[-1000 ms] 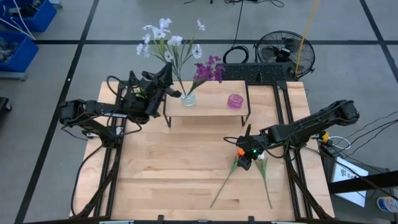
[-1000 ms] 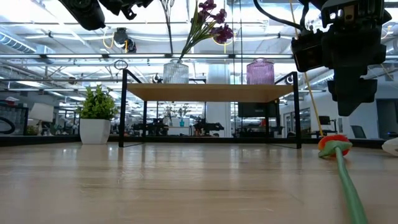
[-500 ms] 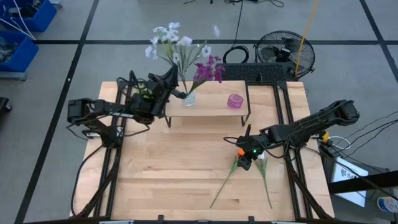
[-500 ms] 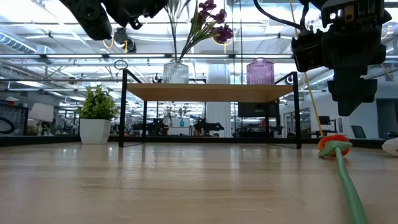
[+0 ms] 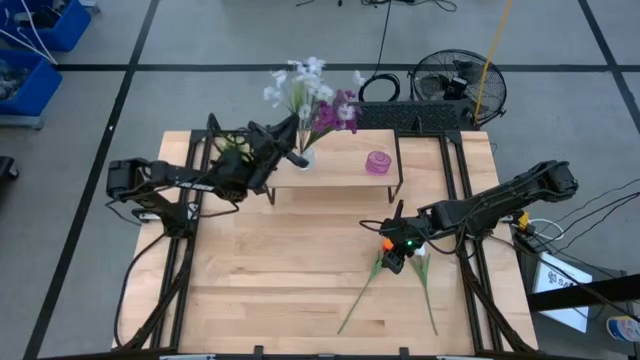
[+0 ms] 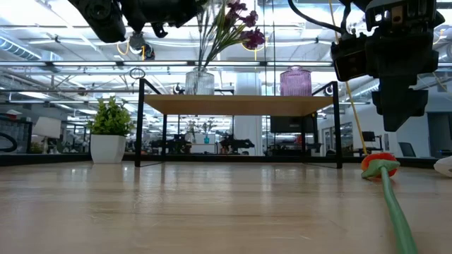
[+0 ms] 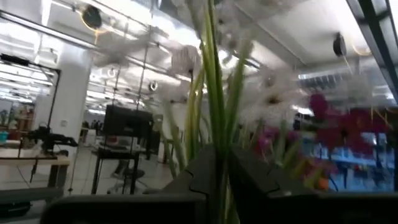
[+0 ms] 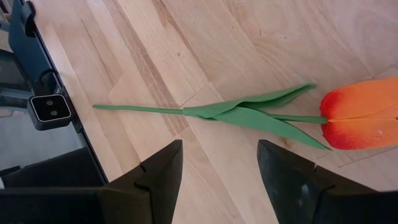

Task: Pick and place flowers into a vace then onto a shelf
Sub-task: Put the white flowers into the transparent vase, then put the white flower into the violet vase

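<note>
My left gripper is starting to let go of the white/pale-blue spray above the clear vase, which stands on the shelf with the purple bunch in it. The spray's blooms are next to the purple ones. My right gripper hovers open just above the table. The orange bloom lies flat beyond its fingertips, with its stem running crosswise. The white bud lies beside it. My left gripper has the spray's green stems between its two parting fingers, below the blooms. The fingers come level from the table's left, across the stems. The spray stands nearly upright and its lower ends reach the clear vase's mouth; whether they are inside I cannot tell.
A pink vase stands on the shelf to the right of the clear one. A small potted plant sits on the table left of the shelf. Bare tabletop lies in front of the shelf. A fan stands behind the table.
My left gripper has carried the white/pale-blue spray toward the table's right and down over the clear vase. The spray has swung more upright, and its blooms have closed in on the purple bunch. My right gripper has kept still.
</note>
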Robot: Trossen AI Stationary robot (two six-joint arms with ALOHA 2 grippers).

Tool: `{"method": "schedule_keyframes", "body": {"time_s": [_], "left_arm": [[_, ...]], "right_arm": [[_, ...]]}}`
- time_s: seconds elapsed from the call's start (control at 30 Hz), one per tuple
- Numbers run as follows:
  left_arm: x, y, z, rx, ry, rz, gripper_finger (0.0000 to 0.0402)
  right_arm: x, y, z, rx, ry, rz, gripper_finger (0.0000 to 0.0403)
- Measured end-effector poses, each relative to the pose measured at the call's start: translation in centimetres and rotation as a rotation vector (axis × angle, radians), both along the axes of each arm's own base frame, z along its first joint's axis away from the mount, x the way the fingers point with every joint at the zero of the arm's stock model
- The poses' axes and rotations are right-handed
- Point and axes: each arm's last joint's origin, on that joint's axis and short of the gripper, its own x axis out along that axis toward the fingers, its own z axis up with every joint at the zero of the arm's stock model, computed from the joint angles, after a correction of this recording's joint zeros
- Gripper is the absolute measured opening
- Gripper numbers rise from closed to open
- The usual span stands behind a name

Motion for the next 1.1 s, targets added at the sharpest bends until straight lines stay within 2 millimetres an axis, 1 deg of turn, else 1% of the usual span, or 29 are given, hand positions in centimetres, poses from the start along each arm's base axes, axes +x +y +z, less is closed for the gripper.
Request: {"method": "schedule_keyframes", "body": {"time_s": [0.13,0.37,0.5,0.8,0.93,1.1], "left_arm": [[0.2,-0.2,-0.2,-0.006,0.027,-0.006,0.0059],[0.0,0.0,-0.3,-0.079,-0.002,0.068,0.0061],[-0.2,-0.3,0.1,-0.076,-0.019,0.056,0.0062],[-0.4,-2.4,0.7,-0.022,0.050,0.066,0.0062],[-0.8,-3.5,1.4,-0.009,0.065,0.090,0.0063],[-1.8,-6.0,2.8,0.033,0.034,-0.020,0.0063]], "right_arm": [[0.0,0.0,0.0,0.000,0.000,0.000,0.0199],[0.0,0.0,0.0,0.000,0.000,0.000,0.0199],[0.0,0.0,0.0,0.000,0.000,0.000,0.0199],[0.0,0.0,0.0,0.000,0.000,0.000,0.0199],[0.0,0.0,0.0,0.000,0.000,0.000,0.0199],[0.0,0.0,0.0,-0.001,-0.001,0.000,0.0199]]}}
